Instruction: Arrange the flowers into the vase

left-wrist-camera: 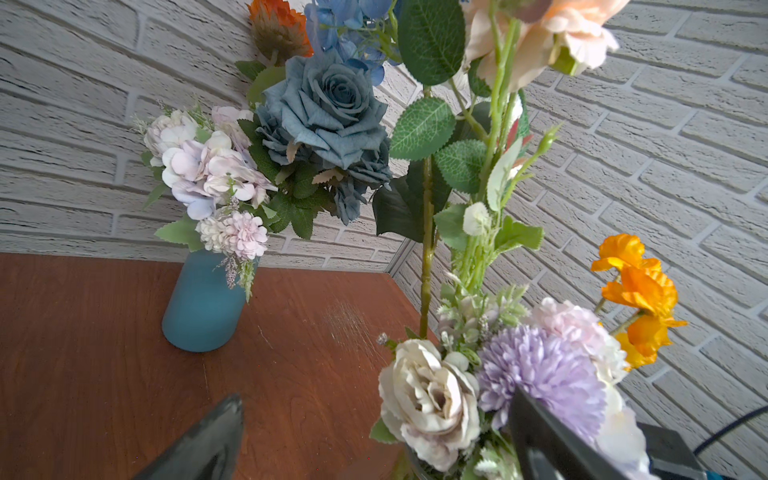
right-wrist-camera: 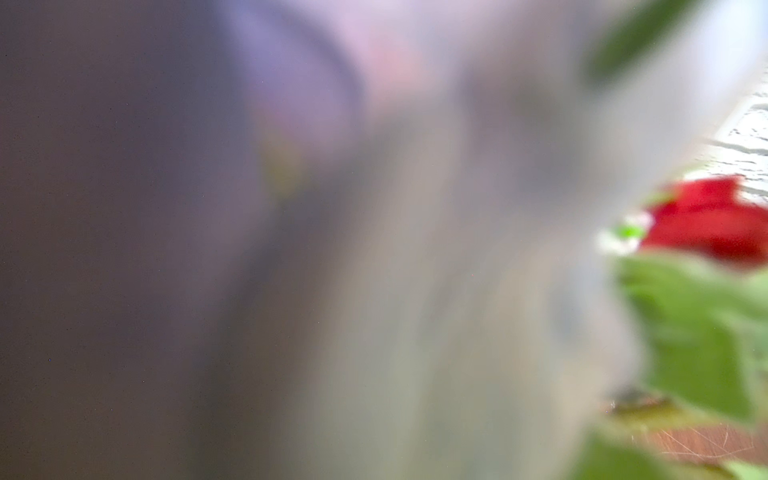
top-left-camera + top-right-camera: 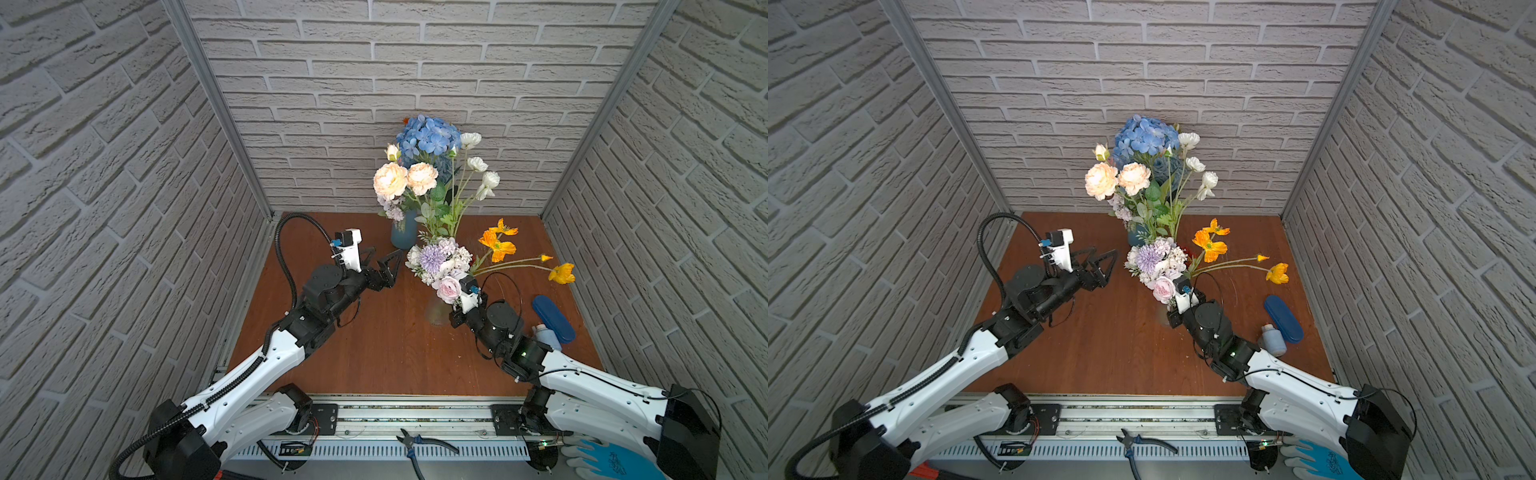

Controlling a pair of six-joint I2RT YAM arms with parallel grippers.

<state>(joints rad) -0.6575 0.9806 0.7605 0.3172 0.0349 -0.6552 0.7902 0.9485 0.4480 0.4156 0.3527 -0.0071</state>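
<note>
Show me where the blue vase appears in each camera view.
Top view: blue vase, far end of the table, below the peach blooms.
Top view: same place, half hidden by leaves.
Left wrist: upright on the table, before the wall.
Right wrist: not visible, mostly blur.
Shared landmark: orange poppies.

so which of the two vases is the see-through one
The clear glass vase nearer the front, under the lilac-and-white bunch; the back vase is opaque blue.
</note>
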